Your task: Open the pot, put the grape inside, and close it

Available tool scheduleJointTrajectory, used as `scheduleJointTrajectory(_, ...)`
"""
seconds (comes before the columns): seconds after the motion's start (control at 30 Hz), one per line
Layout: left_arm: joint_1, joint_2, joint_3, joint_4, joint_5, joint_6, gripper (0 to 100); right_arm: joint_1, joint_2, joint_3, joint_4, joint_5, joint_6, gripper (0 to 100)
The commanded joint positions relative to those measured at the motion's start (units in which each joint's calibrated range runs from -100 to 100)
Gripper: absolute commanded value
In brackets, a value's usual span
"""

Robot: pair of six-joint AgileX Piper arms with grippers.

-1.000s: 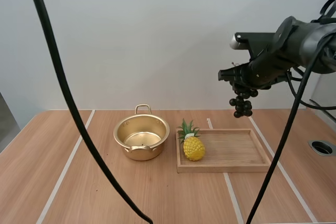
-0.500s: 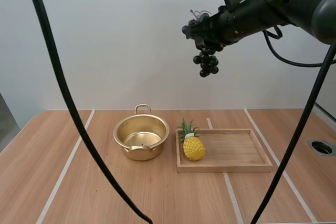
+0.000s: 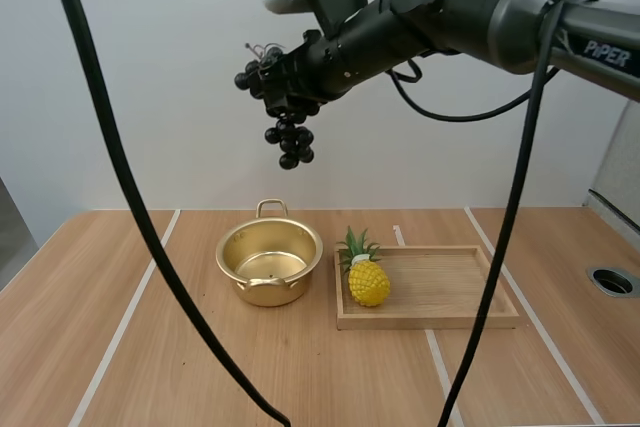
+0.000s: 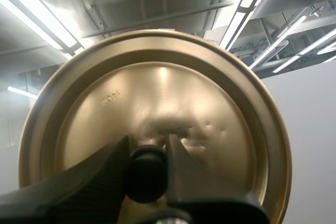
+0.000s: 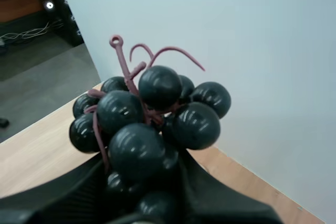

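Gold-coloured lid (image 4: 157, 108) is pinched by its black knob (image 4: 146, 177) between the fingers of the left claw (image 4: 148, 156). On the wooden table (image 3: 180, 347) the gold pot (image 3: 270, 262) is sat open, lid off. High up, roughly over the pot in the high view, a bunch of dark grapes (image 3: 288, 137) is clamped around its middle by the right claw (image 3: 280, 87), with some berries dangling below. Just beside the pot, a small pineapple (image 3: 367, 277) is stood at the left end of the wooden tray (image 3: 450, 292).
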Motion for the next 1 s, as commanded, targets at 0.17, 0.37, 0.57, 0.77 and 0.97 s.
scheduleJointTrajectory(0.17, -0.12, -0.45, -0.33, 0.13, -2.62, -0.13, 0, 2.79, 8.83, -0.62, -0.17, -3.6, -0.7, 0)
scheduleJointTrajectory(0.37, -0.12, -0.45, -0.33, 0.13, -2.62, -0.13, 0, 2.79, 15.99, -0.62, -2.33, -3.25, -0.78, 0)
scheduleJointTrajectory(0.57, -0.12, -0.45, -0.33, 0.13, -2.62, -0.13, 0, 2.79, 20.95, 0.59, -4.1, -1.91, -0.78, 0)
scheduleJointTrajectory(0.77, -0.12, -0.45, -0.33, 0.13, -2.62, -0.13, 0, 2.79, 23.65, 5.88, -4.37, -9.04, -1.93, 0)
scheduleJointTrajectory(0.97, -0.12, -0.45, -0.33, 0.13, -2.62, -0.13, 0, 2.79, 26.61, 9.22, -4.25, -13.18, -3.09, 0)
